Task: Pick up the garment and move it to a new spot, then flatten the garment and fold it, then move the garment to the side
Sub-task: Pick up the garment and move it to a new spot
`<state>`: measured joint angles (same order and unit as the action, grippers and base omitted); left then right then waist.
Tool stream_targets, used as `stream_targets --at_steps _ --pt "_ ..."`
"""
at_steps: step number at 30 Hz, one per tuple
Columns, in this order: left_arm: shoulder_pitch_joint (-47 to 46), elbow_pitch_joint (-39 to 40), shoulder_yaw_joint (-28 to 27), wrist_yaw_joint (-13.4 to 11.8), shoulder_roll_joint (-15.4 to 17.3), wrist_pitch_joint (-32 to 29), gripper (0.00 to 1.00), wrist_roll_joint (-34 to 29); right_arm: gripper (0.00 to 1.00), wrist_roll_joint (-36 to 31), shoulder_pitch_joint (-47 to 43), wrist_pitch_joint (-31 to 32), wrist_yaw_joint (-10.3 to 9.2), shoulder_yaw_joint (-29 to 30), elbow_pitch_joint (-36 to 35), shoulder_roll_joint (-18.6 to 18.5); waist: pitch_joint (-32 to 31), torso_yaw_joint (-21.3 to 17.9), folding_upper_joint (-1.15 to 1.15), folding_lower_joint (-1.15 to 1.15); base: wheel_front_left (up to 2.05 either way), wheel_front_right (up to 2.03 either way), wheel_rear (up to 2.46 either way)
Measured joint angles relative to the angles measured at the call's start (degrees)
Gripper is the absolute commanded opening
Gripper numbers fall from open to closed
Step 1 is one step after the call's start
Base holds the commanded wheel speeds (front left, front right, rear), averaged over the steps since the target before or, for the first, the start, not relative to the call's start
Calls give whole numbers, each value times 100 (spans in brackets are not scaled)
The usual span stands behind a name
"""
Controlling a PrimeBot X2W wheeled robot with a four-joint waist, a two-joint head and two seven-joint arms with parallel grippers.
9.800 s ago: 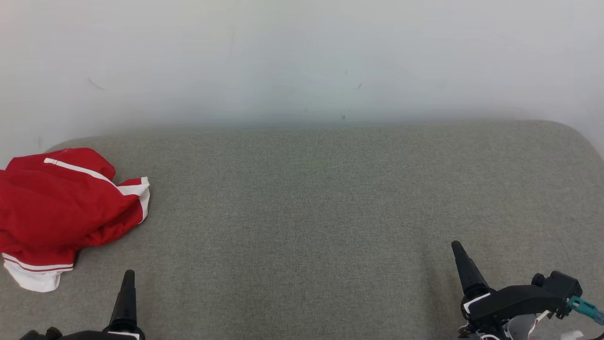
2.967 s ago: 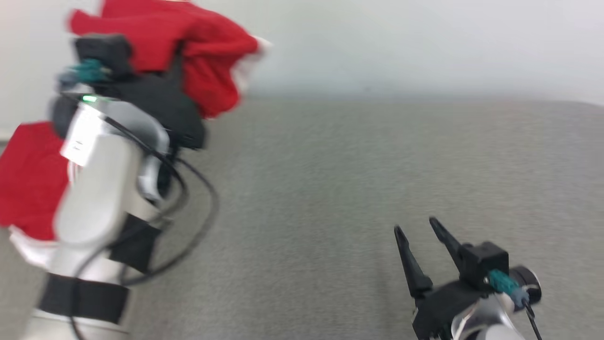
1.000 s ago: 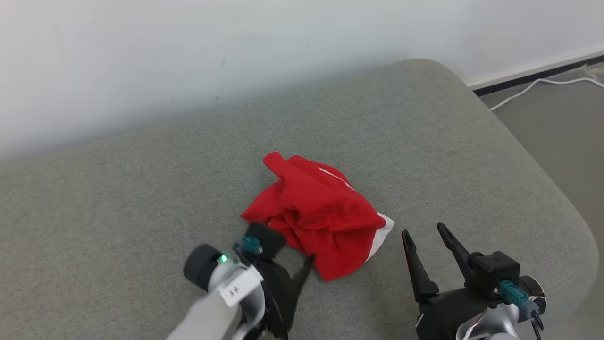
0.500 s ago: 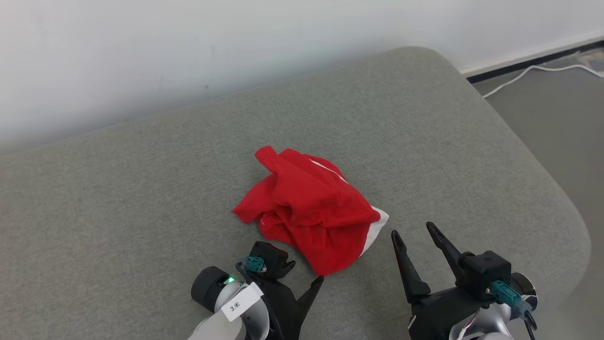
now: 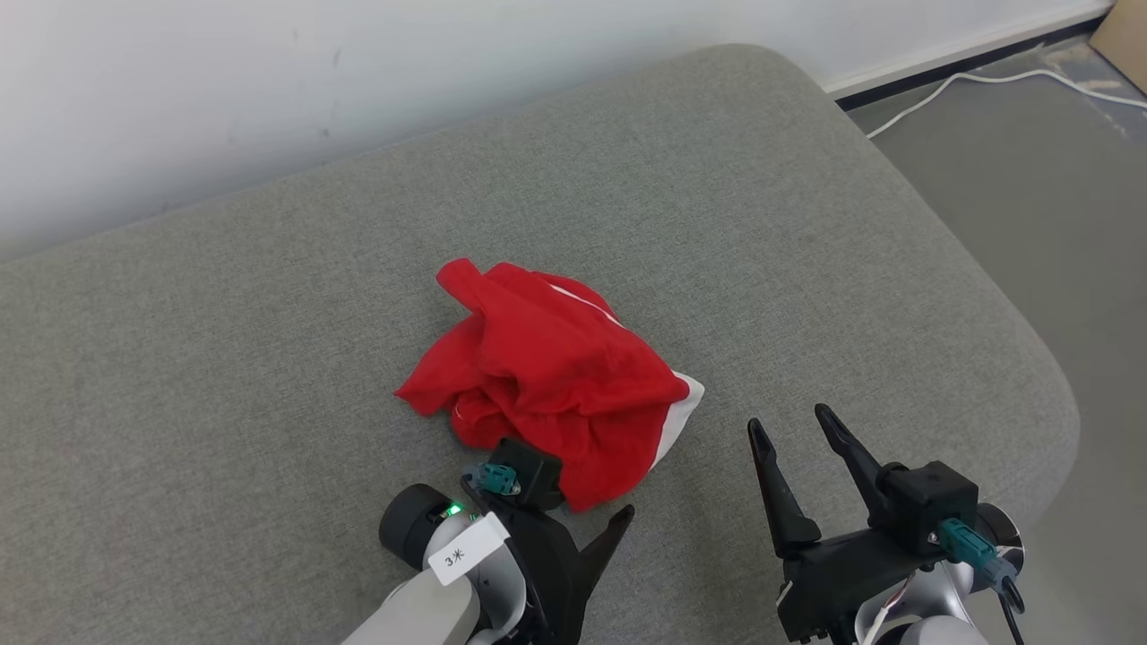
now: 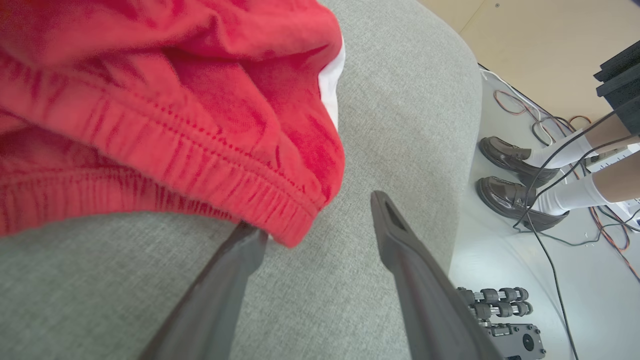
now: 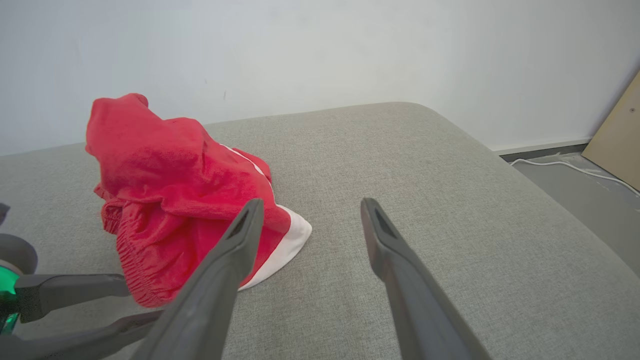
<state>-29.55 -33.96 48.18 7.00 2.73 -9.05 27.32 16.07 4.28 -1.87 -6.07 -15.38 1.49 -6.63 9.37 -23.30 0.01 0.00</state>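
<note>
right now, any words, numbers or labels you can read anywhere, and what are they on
"3" followed by a small star-like mark: on the white sticker stuck to the left forearm, in the head view.
No other text is readable; the red shorts show only white trim, no print or tag.

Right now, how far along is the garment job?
Done: the red garment lies crumpled in the middle of the grey cushion, so the pick-and-move looks finished. In hand: the left pincer stands open at the garment's elastic hem, not gripping; the right pincer hovers open beside it. Left: flatten, fold, move aside. Nothing is flat or folded yet.
</note>
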Motion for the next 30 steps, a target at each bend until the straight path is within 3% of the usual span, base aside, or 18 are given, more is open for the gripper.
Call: stream_targets --at_steps 1,2,4,13,15,23,30 --pt "-30 -1 -3 -8 0 0 78 8 100 0 7 -2 -1 1 1 7 10 -10 0 0 0 0 0" --pt "-52 -9 -3 -51 -1 0 78 20 100 0 7 -14 -1 1 7 12 16 -16 0 0 0 0 0" --pt "-96 -58 -1 -83 0 0 0 37 100 0 7 -16 -4 8 23 18 18 -15 0 0 0 0 0" --pt "-325 -208 -111 -160 -8 116 0 38 100 0 4 -73 -5 97 74 16 -63 143 0 0 0 0 0" --pt "-522 -175 -388 -372 -5 308 0 38 100 1 -1 -99 -7 105 105 18 -114 208 0 0 0 0 0" --pt "-1194 182 -700 -797 311 709 0 -224 100 1 -8 -119 -8 105 215 20 -324 376 0 0 0 0 0" --pt "-1461 806 -695 -894 365 966 0 -469 100 1 -64 -123 -23 145 243 11 -528 519 0 0 0 0 0"
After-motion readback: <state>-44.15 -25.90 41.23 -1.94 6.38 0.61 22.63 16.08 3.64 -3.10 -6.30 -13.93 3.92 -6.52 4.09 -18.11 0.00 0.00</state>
